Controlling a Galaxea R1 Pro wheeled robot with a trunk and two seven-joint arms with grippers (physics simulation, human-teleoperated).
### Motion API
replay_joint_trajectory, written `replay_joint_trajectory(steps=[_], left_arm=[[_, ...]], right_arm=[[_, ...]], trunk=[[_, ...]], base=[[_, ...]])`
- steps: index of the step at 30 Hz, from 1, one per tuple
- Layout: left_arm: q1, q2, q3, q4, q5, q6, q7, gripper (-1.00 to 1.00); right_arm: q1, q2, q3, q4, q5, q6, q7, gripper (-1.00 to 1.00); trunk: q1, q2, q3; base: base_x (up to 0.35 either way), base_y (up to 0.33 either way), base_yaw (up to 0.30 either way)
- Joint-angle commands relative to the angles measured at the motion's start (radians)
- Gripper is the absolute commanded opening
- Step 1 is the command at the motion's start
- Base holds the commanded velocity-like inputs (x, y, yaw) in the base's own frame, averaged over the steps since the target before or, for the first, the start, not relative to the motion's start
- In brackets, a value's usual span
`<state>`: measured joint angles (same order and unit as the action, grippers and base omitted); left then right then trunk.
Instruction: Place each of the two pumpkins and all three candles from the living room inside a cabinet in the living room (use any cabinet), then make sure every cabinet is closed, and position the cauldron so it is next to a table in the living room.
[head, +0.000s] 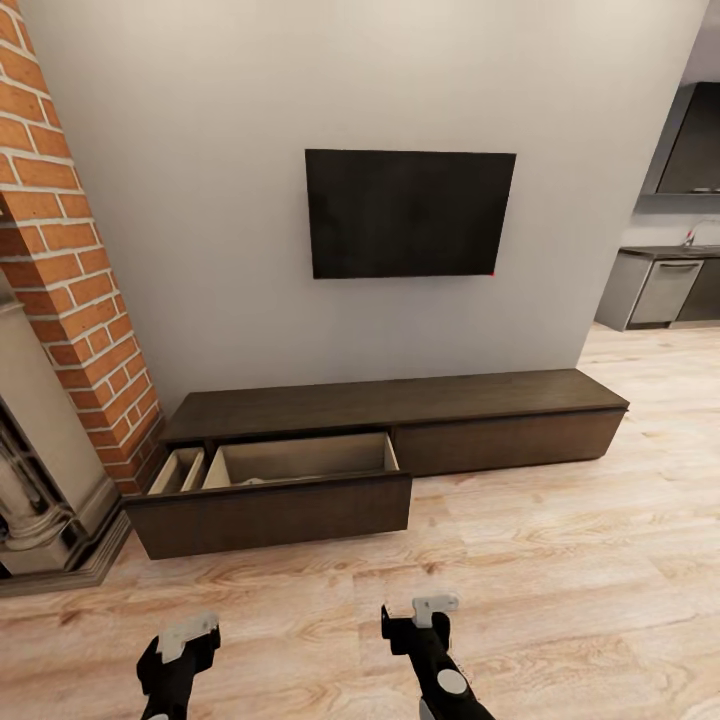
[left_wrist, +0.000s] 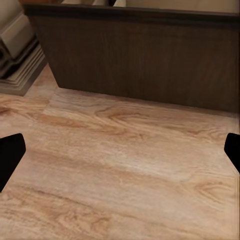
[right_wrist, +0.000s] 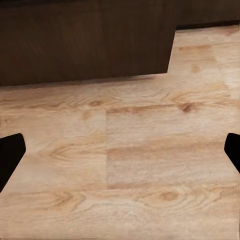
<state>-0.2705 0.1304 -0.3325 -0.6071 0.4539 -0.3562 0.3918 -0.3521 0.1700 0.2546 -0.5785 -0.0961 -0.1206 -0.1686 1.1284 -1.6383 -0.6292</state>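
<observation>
Both grippers, left and right, spread wide, empty; cabinet drawer ahead open: base could clip it.

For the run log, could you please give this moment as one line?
cabinet: left drawer open | left gripper: open, empty | right gripper: open, empty | both above floor

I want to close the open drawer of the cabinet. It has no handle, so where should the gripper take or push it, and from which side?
The drawer front is a flat, handle-less panel standing out from the cabinet, so gripping seems needless. Probably best to come from the room side and press flat near the panel's middle. Alternatively, pinch its top edge from above, where the open interior leaves room for a finger. Both the left gripper and the right gripper are open.
</observation>
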Motion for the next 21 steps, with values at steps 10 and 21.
replay_joint_trajectory(steps=[10, 21], left_arm=[[-0.001, -0.006, -0.011, 0.002, -0.001, -0.018, 0.006, 1.0], [0.0, -0.002, -0.05, -0.005, -0.001, -0.022, 0.002, 1.0]], right_arm=[[-0.002, 0.004, 0.169, 0.011, 0.043, -0.101, -0.127, 1.0], [-0.001, 0.004, 0.194, 0.009, 0.043, -0.144, -0.17, 1.0]], trunk=[[0.0, 0.0, -0.001], [-0.012, 0.021, 0.008]], base=[[-0.02, 0.0, 0.0], [-0.002, 0.0, 0.0]])
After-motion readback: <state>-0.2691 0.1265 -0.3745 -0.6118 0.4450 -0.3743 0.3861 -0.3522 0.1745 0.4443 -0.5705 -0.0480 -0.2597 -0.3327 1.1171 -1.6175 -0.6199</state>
